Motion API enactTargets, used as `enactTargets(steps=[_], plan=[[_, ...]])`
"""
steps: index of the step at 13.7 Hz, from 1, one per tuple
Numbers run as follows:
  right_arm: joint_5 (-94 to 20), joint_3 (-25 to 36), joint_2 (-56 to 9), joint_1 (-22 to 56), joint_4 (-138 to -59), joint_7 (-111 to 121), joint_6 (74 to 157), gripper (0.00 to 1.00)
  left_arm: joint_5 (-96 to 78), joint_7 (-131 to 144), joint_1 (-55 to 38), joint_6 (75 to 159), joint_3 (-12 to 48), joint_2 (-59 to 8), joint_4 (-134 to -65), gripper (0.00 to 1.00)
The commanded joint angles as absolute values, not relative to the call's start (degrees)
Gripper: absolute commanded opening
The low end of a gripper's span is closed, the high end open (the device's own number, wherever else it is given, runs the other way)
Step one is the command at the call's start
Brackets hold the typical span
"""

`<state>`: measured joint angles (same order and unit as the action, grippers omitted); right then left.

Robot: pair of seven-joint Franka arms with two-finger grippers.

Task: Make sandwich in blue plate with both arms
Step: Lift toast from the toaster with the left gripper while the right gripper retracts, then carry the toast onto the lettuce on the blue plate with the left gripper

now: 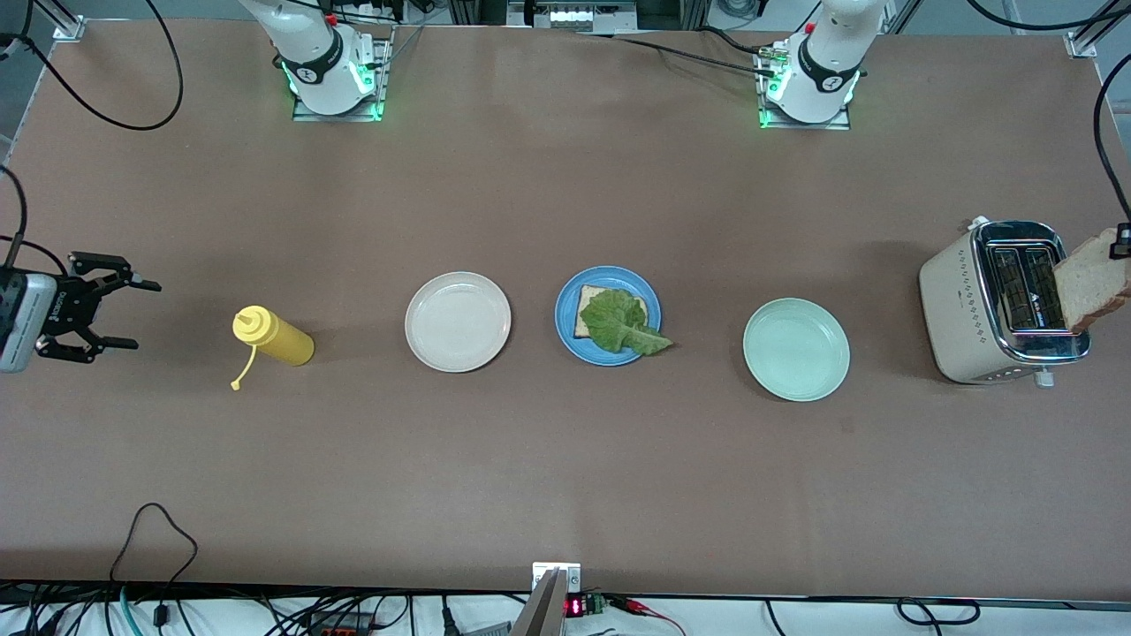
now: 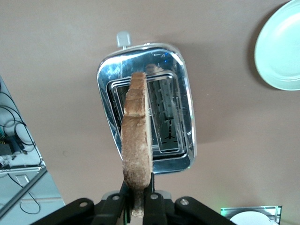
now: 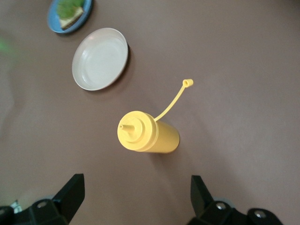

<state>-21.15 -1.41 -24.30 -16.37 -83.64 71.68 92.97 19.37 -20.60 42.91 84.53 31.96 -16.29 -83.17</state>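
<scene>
While three plates sit in a row, the blue plate (image 1: 565, 329) between the others carries one bread slice (image 1: 587, 309) under one lettuce leaf (image 1: 624, 321); the left gripper (image 2: 138, 206) clamps a second slice (image 2: 136, 140) over the toaster (image 1: 963, 300), and the right gripper (image 1: 124, 314) waits splayed near one mustard bottle (image 1: 274, 336).

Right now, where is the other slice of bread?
The bread slice is up in the air, pinched in the left gripper, right over the toaster at the left arm's end of the table, past the green plate.

Green lettuce (image 1: 626, 321) on blue plate (image 1: 567, 311); yellow bottle (image 1: 272, 336); cream toaster (image 1: 954, 300).
</scene>
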Motion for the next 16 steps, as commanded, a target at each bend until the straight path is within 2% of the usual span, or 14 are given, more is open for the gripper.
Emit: enactTargets(steps=[1,4,8,10,13,16], plan=[[-12.9,-0.8,-19.8,-12.0,-86.0,56.5,94.3,1.0,17.1,-24.6,43.2,82.7,36.5,-17.2,-80.8,0.01],[-6.4,-0.8,-17.5,-8.3,-86.0,42.7,93.9,1.0,7.1,-24.9,41.8,82.5,39.8,-18.2,-81.7,0.01],[-3.4,-0.9,-13.1,-4.8,-87.2,25.0,93.2,1.0,-4.9,-24.4,31.0,77.3,40.7,-22.3,-81.8,0.01],[-2.0,-1.0,-10.6,-3.4,-88.8,18.1,93.2,1.0,-7.2,-22.8,24.1,78.1,40.6,-24.6,-81.9,0.01],[-0.9,-1.0,-5.8,-1.8,-91.8,14.0,93.4,1.0,-14.9,-17.7,20.2,87.0,40.6,-30.0,-84.0,0.01],[-0.1,-0.7,-2.1,0.4,-93.8,8.2,93.3,1.0,-23.8,-17.4,18.0,103.7,40.6,-32.3,-92.0,0.01]])
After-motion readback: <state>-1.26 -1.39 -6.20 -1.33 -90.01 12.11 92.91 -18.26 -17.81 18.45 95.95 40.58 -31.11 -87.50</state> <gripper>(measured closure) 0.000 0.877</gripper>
